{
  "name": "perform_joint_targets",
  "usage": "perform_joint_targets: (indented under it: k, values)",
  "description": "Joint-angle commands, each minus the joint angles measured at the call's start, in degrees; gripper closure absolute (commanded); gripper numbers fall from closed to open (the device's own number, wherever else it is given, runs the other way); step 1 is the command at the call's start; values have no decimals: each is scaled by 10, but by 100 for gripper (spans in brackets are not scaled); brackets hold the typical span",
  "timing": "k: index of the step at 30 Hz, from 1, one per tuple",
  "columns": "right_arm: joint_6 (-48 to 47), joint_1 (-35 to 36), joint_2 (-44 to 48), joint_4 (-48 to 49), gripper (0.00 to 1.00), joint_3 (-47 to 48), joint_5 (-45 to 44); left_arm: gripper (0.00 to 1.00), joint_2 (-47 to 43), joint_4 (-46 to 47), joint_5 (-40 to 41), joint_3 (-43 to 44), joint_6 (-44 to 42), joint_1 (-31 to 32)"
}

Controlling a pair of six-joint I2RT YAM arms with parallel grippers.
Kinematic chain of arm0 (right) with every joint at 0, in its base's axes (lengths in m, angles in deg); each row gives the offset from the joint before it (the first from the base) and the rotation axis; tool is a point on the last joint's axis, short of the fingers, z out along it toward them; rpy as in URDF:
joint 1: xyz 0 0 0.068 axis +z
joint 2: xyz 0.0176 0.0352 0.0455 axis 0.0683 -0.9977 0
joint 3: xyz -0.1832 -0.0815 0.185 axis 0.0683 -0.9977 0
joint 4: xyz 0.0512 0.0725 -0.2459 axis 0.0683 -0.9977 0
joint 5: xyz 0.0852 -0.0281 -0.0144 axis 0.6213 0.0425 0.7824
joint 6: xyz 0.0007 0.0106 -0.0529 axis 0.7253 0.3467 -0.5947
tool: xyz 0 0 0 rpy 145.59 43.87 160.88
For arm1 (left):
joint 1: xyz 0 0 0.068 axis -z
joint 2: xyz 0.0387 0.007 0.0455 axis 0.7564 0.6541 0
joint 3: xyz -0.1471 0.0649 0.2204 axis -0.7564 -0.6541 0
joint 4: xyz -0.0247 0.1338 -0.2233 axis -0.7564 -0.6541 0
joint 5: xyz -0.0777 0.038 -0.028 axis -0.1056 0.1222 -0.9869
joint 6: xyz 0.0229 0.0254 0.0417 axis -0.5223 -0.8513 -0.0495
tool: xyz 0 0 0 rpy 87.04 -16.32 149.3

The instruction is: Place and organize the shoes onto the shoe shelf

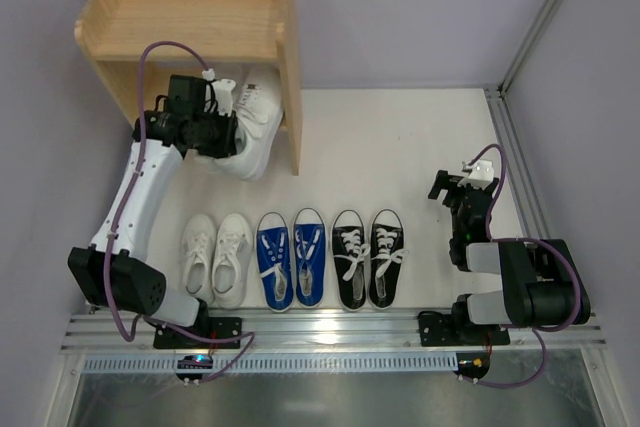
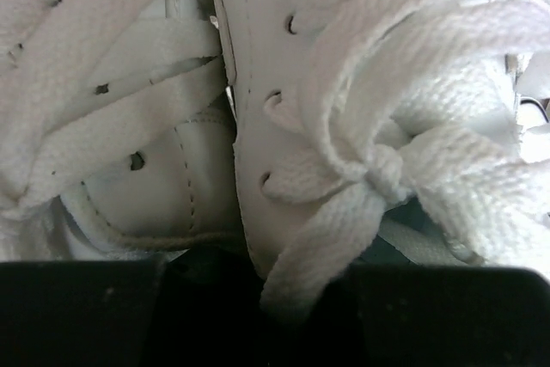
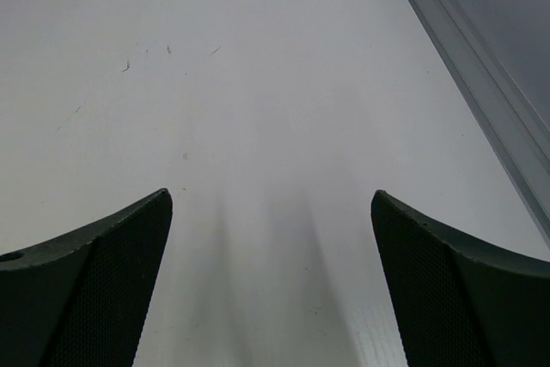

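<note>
I see the white table carrying the wooden shoe shelf at its far left. Near my edge lie three pairs, toes pointing away: white sneakers, blue sneakers and black sneakers. A second white pair is held up by my left gripper at the shelf's open front.

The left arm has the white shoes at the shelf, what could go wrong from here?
The left gripper seems to pinch both white sneakers only by their touching inner walls, so one could slip free while being pushed in. The pair sits angled, partly sticking out of the shoe shelf, near its right side panel, and might catch there. A loose lace bow lies right at the gripper and could snag on release.
</note>
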Motion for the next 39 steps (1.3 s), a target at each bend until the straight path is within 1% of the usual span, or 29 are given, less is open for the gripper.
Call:
perform_joint_targets:
  k: [1, 2, 5, 8, 9, 10, 12, 13, 15, 17, 19, 21, 22, 27, 30, 35, 39]
  values:
    - [-3, 1, -1, 46, 3, 0, 2, 100, -30, 101, -36, 60, -15, 13]
    - [-2, 0, -1, 45, 3, 1, 2, 100, -34, 106, -9, 55, -18, 13]
    - [-3, 0, 0, 46, 3, 1, 3, 100, -51, 115, 37, 46, -33, -3]
    - [-3, 0, -1, 46, 3, 0, 2, 100, -69, 132, 53, 36, -45, -45]
    - [-3, 0, -1, 46, 3, 0, 3, 100, -73, 136, 49, 35, -48, -59]
    - [-2, 1, -1, 46, 3, 1, 2, 100, -77, 136, 45, 37, -52, -86]
    - [-2, 0, 0, 46, 3, 1, 2, 100, -76, 133, 33, 51, -64, -102]
    - [-2, 0, -1, 46, 3, 0, 2, 100, -75, 128, 28, 58, -67, -135]
    - [-3, 0, -1, 46, 3, 1, 3, 100, -69, 114, 9, 73, -72, -153]
    - [-2, 0, -1, 46, 3, 1, 2, 100, -79, 105, 3, 70, -81, -159]
    - [-2, 1, 0, 46, 3, 1, 3, 100, -88, 120, 21, 50, -91, -162]
    - [-3, 0, -1, 46, 3, 1, 3, 100, -89, 126, 20, 48, -95, -172]
    - [-3, 1, -1, 46, 3, 1, 3, 100, -84, 129, 9, 50, -95, -188]
    - [-2, 0, 0, 45, 3, 1, 3, 100, -49, 132, -34, 74, -99, -230]
    - [-3, 1, -1, 45, 2, 1, 3, 100, -41, 152, -35, 91, -99, -232]
    - [-2, 1, -1, 46, 3, 1, 2, 100, -12, 159, -29, 134, -97, -233]
    - [-2, 1, 0, 46, 3, 0, 3, 100, 4, 171, -34, 148, -87, -232]
